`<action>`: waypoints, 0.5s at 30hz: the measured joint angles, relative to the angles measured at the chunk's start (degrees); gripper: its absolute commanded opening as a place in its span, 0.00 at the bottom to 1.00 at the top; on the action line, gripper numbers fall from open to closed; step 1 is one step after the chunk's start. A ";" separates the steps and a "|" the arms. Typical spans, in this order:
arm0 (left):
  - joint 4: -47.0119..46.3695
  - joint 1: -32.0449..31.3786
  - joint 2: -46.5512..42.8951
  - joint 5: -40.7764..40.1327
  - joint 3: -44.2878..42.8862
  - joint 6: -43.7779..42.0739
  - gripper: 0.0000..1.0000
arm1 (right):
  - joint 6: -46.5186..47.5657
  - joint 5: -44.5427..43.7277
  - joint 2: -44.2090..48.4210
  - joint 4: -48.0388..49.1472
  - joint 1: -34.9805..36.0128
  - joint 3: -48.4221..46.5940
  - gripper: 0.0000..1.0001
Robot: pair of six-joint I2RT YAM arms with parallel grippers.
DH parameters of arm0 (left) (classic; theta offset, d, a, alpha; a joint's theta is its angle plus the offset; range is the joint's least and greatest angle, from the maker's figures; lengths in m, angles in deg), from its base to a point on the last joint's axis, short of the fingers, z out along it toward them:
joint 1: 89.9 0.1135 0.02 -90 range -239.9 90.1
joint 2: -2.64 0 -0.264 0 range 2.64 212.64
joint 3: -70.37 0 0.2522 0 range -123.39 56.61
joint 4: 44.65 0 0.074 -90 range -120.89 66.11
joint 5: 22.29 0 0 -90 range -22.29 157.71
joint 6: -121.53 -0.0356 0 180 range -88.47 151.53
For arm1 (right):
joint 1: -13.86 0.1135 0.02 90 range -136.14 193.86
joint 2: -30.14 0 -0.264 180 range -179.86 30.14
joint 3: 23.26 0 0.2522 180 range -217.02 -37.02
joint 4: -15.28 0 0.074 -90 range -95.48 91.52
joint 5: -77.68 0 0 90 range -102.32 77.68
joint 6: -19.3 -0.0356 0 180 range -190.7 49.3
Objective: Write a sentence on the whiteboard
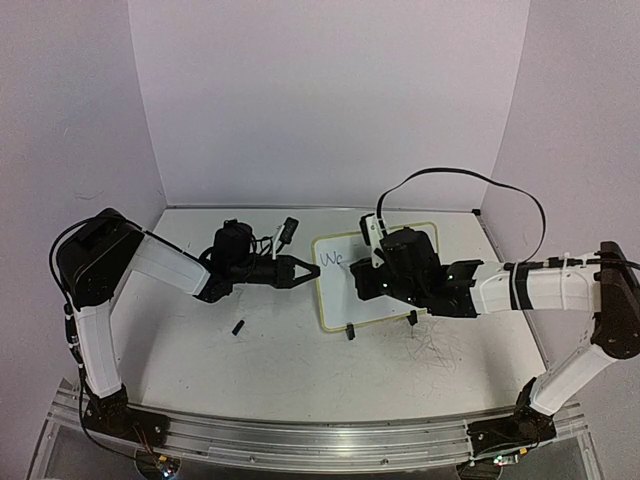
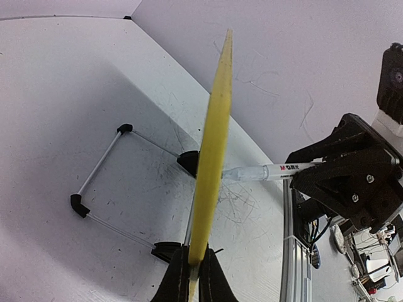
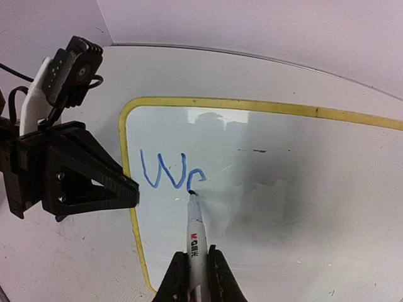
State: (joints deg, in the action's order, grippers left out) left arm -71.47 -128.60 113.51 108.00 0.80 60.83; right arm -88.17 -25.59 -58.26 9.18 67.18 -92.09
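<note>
One board [image 1: 335, 300] stands propped up near the back middle of the table [image 1: 250, 380], as we look down from above. From the left wrist we see the left gripper [image 2: 192, 283] pinching the board's yellow edge. From the right wrist we see the right gripper [image 3: 194, 277] squeezing a pen [image 3: 194, 229], its tip touching blue letters [image 3: 172, 173] "Wc" on the board.

Soft, even light, faint shadows; the whiteboard [image 3: 302, 189] reflects dimly (wrist views bulge at edges).
</note>
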 measured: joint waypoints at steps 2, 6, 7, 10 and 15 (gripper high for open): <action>0.01 0.00 -0.02 -0.01 0.00 -0.01 0.00 | -0.01 -0.63 0.09 -0.02 0.02 0.00 0.00; 0.02 0.00 -0.02 0.00 0.00 -0.30 0.00 | -0.12 -1.54 0.23 -0.02 0.05 0.00 0.00; 0.02 0.00 -0.02 0.00 0.00 -0.35 0.00 | -0.15 -1.80 0.28 -0.02 0.07 0.00 0.00; 0.02 0.00 -0.02 0.00 0.00 -0.37 0.00 | -0.16 -2.31 0.35 0.00 0.07 0.00 0.00; 0.02 0.00 -0.02 0.00 0.00 -0.39 0.00 | -0.15 -2.36 0.35 0.02 0.07 -0.02 0.00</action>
State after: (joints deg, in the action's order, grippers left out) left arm -71.45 -128.60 113.49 108.00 0.80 60.44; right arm -88.33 -27.96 -57.91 9.20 67.25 -92.11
